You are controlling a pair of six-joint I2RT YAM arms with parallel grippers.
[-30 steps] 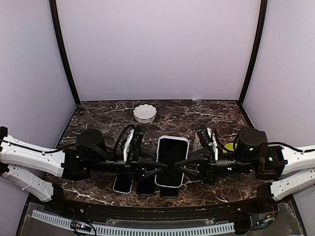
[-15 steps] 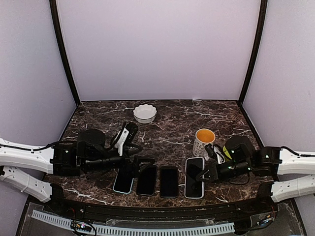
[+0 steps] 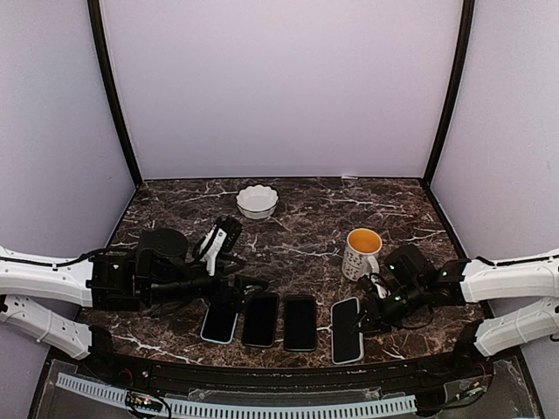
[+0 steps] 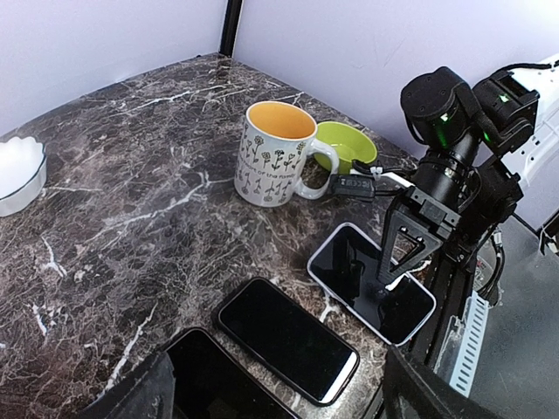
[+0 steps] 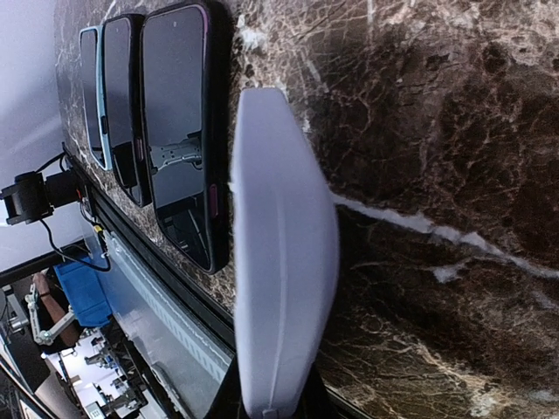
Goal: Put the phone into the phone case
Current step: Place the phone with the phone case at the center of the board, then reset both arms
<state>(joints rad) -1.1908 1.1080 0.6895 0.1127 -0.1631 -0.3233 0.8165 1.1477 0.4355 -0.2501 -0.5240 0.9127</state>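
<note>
Right gripper [image 3: 365,316] clamps the phone case [image 5: 281,262] rim, phone [image 4: 349,262] apparently inside, near the table [image 3: 306,214] edge. Left gripper [image 3: 247,285] stands spread, empty. Risk: 1 unseated corner popping loose on release.

Marble table [image 3: 306,218], white bowl [image 3: 257,202], floral mug [image 3: 361,251], green bowl [image 4: 348,144], three phones [image 3: 260,319] in a row, white-cased phone [image 3: 347,330]

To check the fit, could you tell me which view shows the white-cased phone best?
The left wrist view: the white-cased phone shows most of its screen and white rim there. The top view shows it small and flat; the right wrist view shows only its white edge.
</note>
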